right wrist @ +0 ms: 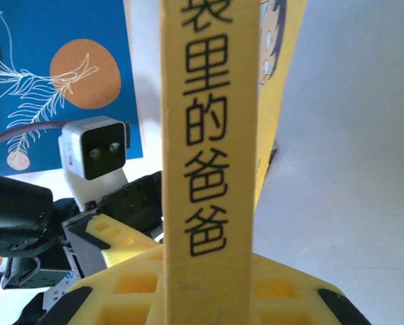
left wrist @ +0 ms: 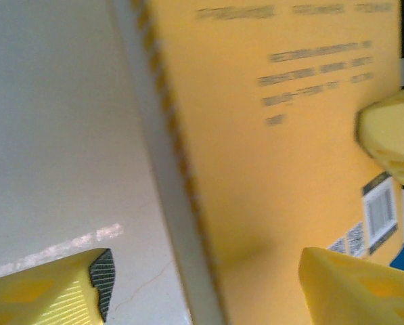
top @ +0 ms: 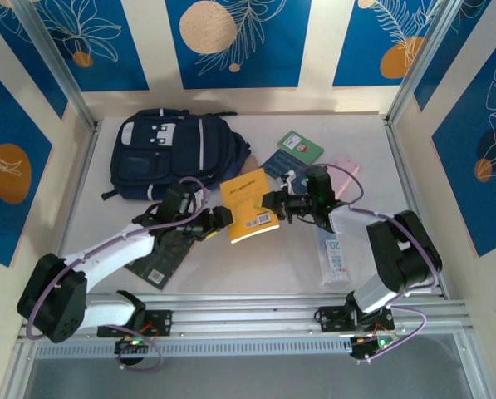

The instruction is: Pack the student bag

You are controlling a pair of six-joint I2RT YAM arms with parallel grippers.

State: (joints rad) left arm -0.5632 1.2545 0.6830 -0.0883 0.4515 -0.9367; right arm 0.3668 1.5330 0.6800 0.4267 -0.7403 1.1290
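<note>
Jaws of your right gripper (top: 274, 204) clamp the book (top: 249, 205) by its spine; left gripper (top: 220, 218) gapes around its other edge; back that off cleanly, then carry the book level to the bag (top: 177, 150), far left.

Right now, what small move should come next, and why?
Probably draw the left gripper back off the yellow book: its fingers stand open around the edge, while the right gripper grips the spine.
</note>
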